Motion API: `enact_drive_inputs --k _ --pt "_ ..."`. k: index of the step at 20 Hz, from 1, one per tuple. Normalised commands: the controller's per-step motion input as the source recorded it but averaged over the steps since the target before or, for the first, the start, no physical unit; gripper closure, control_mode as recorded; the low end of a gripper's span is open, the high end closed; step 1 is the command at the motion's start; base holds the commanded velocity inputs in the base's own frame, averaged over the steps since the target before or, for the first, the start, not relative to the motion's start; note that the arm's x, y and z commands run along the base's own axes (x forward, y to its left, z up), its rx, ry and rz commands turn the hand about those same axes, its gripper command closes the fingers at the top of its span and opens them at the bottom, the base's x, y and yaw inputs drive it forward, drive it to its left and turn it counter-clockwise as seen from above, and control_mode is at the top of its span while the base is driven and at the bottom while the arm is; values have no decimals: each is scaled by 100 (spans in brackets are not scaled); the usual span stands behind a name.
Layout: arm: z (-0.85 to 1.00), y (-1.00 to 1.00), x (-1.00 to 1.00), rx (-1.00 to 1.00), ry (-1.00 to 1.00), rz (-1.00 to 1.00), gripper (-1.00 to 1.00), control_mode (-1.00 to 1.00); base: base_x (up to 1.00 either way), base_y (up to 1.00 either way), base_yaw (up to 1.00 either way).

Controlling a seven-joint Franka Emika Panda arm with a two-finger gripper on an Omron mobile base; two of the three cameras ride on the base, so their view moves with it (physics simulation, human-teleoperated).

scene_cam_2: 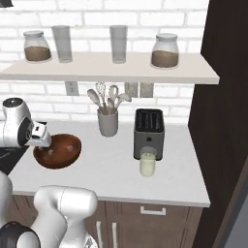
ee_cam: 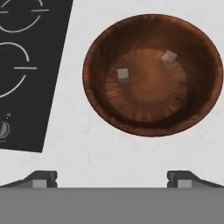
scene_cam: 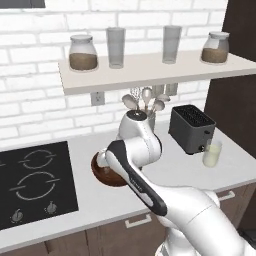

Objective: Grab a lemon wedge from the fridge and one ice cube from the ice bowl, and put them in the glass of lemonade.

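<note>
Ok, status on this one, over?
Pincer open, empty, above ice bowl. Two ice cubes inside, untouched. Nothing blocking the bowl.

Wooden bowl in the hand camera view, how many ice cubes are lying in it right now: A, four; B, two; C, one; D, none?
B: the ice bowl holds one ice cube left of centre and a second cube nearer the rim.
</note>
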Motion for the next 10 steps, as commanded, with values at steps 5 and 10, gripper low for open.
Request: enact_drive_inputs --k 5,10 --pt "-34 -1 41 7 2 4 -100 -100 0 0 0" --pt "-29 -5 0 4 2 0 -100 -100 0 0 0"
